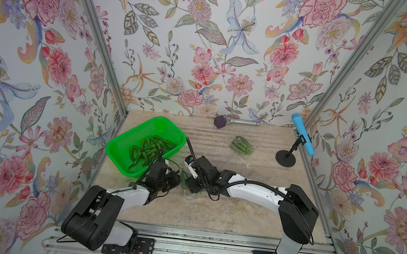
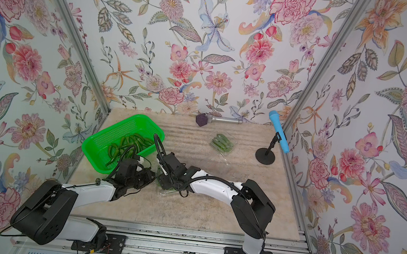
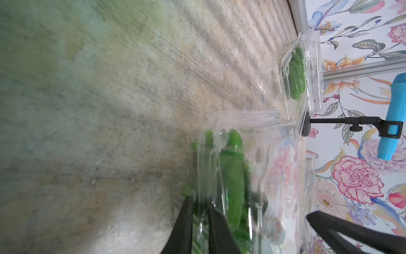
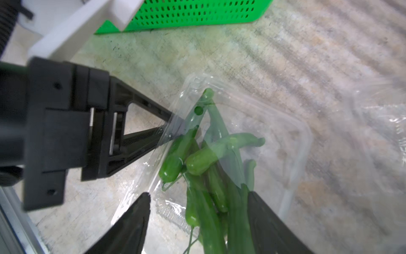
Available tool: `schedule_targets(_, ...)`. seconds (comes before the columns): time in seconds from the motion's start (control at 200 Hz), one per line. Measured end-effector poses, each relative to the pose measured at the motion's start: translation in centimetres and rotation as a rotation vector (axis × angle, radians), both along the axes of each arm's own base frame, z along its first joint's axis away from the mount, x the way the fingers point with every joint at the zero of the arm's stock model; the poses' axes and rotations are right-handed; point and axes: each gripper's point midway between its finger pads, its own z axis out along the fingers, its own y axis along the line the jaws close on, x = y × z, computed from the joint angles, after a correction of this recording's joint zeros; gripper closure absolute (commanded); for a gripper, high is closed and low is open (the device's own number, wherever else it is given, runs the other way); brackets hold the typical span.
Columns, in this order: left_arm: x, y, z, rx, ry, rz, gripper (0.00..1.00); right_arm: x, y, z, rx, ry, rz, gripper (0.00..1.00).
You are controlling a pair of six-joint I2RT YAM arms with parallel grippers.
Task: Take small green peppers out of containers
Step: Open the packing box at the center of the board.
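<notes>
A clear container [image 4: 292, 140] lies open on the table between my two arms, with several small green peppers [image 4: 204, 160] piled in it. My left gripper [image 3: 200, 201] is shut on a thin clear wall of this container; in the right wrist view its fingers [image 4: 153, 136] meet at the plastic. My right gripper [image 4: 197, 195] is open, its jaws wide on either side of the peppers and tray. In both top views the container [image 1: 191, 192] [image 2: 166, 191] is mostly hidden under the wrists. A second container [image 1: 242, 145] [image 2: 222, 143], further back right, holds more peppers.
A bright green basket [image 1: 119, 146] at the left holds several loose peppers [image 1: 152, 146]. A blue microphone [image 1: 303, 135] on a black stand [image 1: 284, 159] stands at the right edge. A silver microphone [image 1: 244, 122] lies by the back wall. Empty clear plastic [image 1: 244, 162] lies near the second container.
</notes>
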Motion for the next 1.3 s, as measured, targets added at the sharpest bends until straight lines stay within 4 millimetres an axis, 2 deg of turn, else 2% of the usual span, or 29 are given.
schedule_targets(0.265,0.3,-0.3,0.0,-0.017,-0.008,-0.003,0.85,-1.4,1.6,-0.7,-0.011,0.01,0.0,0.27)
schedule_targets(0.505,0.7,-0.6,0.0,-0.035,-0.018,-0.007,0.85,-1.3,2.3,-2.2,-0.053,-0.022,-0.05,0.33)
schedule_targets(0.736,0.8,-0.8,0.1,-0.047,-0.023,-0.012,0.85,-0.6,2.1,-2.3,-0.066,-0.058,-0.103,0.45)
schedule_targets(1.056,0.8,-0.7,0.2,-0.066,-0.025,-0.012,0.85,-0.5,2.0,-2.3,-0.058,-0.052,-0.123,0.42)
schedule_targets(1.301,0.8,-0.7,0.2,-0.07,-0.027,-0.014,0.85,-0.3,2.0,-2.9,-0.062,-0.073,-0.15,0.47)
